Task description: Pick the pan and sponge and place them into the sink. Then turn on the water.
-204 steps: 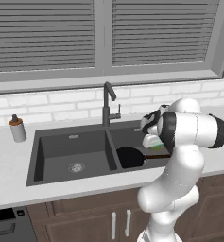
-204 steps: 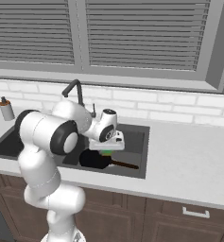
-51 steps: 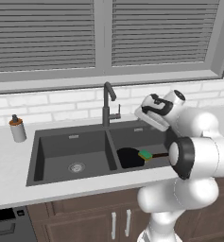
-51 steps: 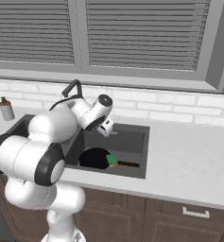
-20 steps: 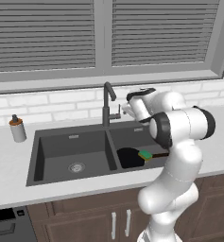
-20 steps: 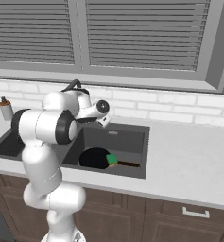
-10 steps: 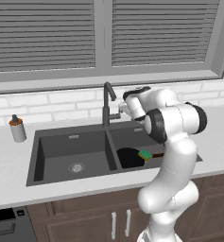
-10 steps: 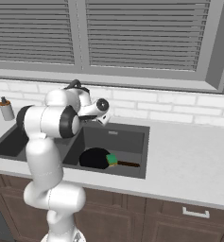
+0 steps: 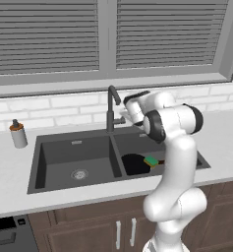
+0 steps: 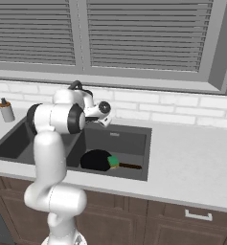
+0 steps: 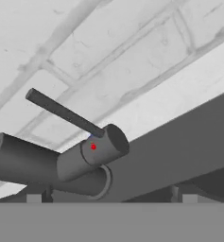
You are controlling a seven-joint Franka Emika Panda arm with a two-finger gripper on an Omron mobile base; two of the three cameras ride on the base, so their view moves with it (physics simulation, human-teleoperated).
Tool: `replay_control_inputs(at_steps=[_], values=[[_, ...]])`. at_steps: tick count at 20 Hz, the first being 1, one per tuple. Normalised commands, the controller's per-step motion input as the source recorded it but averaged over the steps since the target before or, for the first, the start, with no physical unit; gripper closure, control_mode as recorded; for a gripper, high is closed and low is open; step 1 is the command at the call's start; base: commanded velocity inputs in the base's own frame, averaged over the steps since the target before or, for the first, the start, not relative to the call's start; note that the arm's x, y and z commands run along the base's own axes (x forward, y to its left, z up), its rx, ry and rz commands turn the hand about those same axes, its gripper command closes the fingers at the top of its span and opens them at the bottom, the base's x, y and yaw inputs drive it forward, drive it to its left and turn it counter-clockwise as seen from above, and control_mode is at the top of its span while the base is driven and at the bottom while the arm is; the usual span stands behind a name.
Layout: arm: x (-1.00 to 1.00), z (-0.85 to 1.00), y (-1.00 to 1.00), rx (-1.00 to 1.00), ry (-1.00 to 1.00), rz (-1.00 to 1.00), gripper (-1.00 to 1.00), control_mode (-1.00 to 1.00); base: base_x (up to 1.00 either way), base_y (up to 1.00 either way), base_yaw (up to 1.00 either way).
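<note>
Hand view is showing the thin dark lever (image 11: 64, 113) of the tall dark faucet (image 9: 110, 106) at ten o'clock. Gripper (image 9: 123, 118) fingers are standing apart, holding nothing. Small black pan (image 9: 134, 164) and green sponge (image 9: 151, 161) are lying in the dark grey sink (image 9: 54, 181). Fingers may be sliding past the lever, leaving water off.

The pan (image 9: 133, 163) lies in the sink's (image 9: 73, 147) right basin (sponge (image 9: 150, 161) on it), faucet (image 9: 110, 106) behind.

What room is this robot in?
Most likely a kitchen: there's a double sink with a tall faucet set in a counter, and a pan with a sponge inside the sink.
</note>
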Motion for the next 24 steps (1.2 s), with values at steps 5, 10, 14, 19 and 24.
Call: replay_control_inputs(at_steps=[5, 10, 14, 19, 24], values=[[0.39, -0.13, 0.03, 0.01, 0.0, 0.0, -1.0, -1.0, 0.0, 0.0, 0.0], [0.44, -0.01, 0.03, 0.03, 0.0, 0.0, -1.0, -1.0, 0.0, 0.0, 0.0], [0.45, -0.03, 0.0, 0.03, 0.0, 0.0, -1.0, -1.0, 0.0, 0.0, 0.0], [0.33, -0.12, 0.01, 0.01, 0.0, 0.0, -1.0, -1.0, 0.0, 0.0, 0.0], [0.17, -0.17, 0.01, 0.0, 0.0, 0.0, 1.0, -1.0, 0.0, 0.0, 0.0]])
